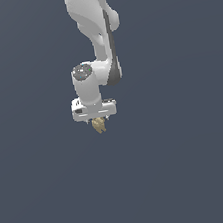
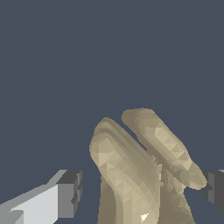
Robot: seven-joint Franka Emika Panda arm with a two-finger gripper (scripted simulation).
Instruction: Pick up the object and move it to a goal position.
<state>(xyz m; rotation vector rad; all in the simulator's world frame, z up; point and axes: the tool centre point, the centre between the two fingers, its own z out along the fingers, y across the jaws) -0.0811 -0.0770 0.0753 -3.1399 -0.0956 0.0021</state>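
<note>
The object (image 1: 99,126) is a small tan-yellow lumpy thing directly under the white hand in the exterior view. In the wrist view the object (image 2: 131,170) fills the space between the fingers, as two ridged lobes. My gripper (image 2: 142,190) straddles it. One grey pad (image 2: 70,194) stands a little apart from the object, with background showing in the gap. The other pad (image 2: 215,188) sits right at the tip of one lobe. The jaws are wide apart. In the exterior view the gripper (image 1: 99,121) is mostly hidden by the hand.
The white arm (image 1: 94,30) comes down from the exterior view's top. Around it there is only a plain dark blue-grey surface (image 1: 192,162).
</note>
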